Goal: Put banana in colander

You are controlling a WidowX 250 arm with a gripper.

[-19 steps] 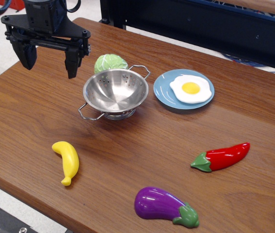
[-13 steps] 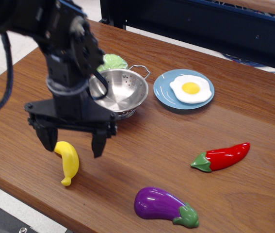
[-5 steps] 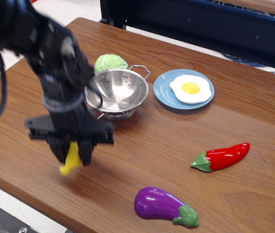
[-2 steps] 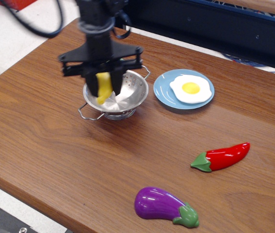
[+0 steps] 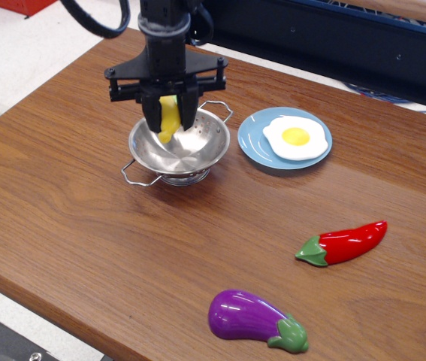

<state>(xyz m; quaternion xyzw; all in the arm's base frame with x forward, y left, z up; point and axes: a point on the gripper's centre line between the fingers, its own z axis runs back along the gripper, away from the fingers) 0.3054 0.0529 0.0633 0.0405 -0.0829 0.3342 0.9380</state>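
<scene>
On the wooden desk the steel colander is seen, and above its bowl the hand is closed on the banana, which is held nearly upright, its lower tip pointed down into the bowl.

No text, label, brand, number or sign can be read anywhere in the view. The toys, the dishes and the table show plain surfaces with no printing.
</scene>
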